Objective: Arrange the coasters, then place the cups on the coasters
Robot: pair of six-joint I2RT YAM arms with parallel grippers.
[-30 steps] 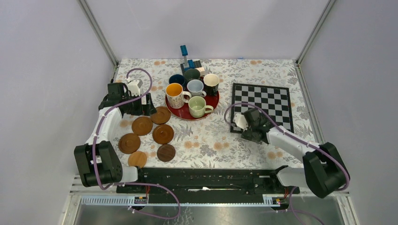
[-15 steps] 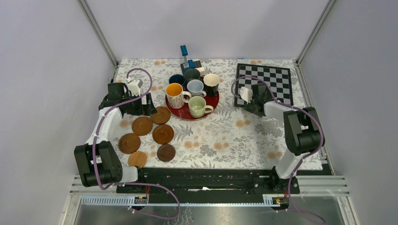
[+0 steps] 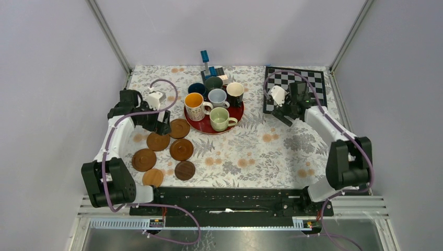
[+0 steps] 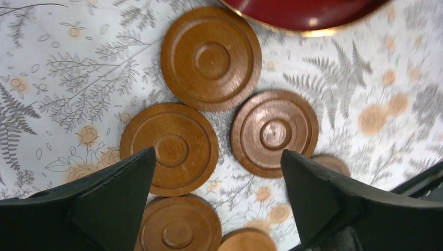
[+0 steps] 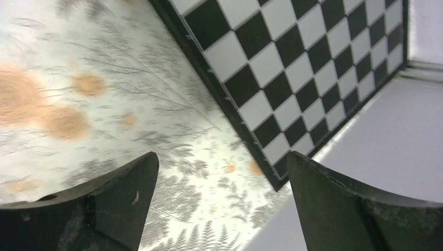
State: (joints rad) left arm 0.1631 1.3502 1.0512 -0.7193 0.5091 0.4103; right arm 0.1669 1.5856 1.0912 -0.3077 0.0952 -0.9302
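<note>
Spread wide, holding nothing: left gripper (image 4: 217, 153) over the coasters (image 4: 211, 57) (lowest ones cropped by the frame edge), right gripper (image 5: 222, 156) near the half-seen chessboard (image 5: 292, 68).

my left gripper (image 3: 160, 124) hangs by the coasters (image 3: 181, 149), my right gripper (image 3: 284, 111) at the chessboard (image 3: 314, 83) corner; cups (image 3: 218, 97) fill the red tray (image 3: 202, 127).

1. Coasters (image 4: 211, 57): turned wood, tan to dark brown, smooth, with ringed grooves and a soft sheen.
2. Tray (image 4: 308, 10): glossy red, with a gilt-looking rim.
3. Cups (image 3: 219, 119): glazed ceramic, shiny.
4. Cloth (image 4: 62, 78): matt, printed with grey ferns and orange blooms.
5. Chessboard (image 5: 292, 68): smooth, flat black-and-white squares with black edging.
6. Left gripper (image 4: 218, 153): matt black plastic, faintly grainy.
7. Rails (image 3: 108, 36): bare pale metal.
</note>
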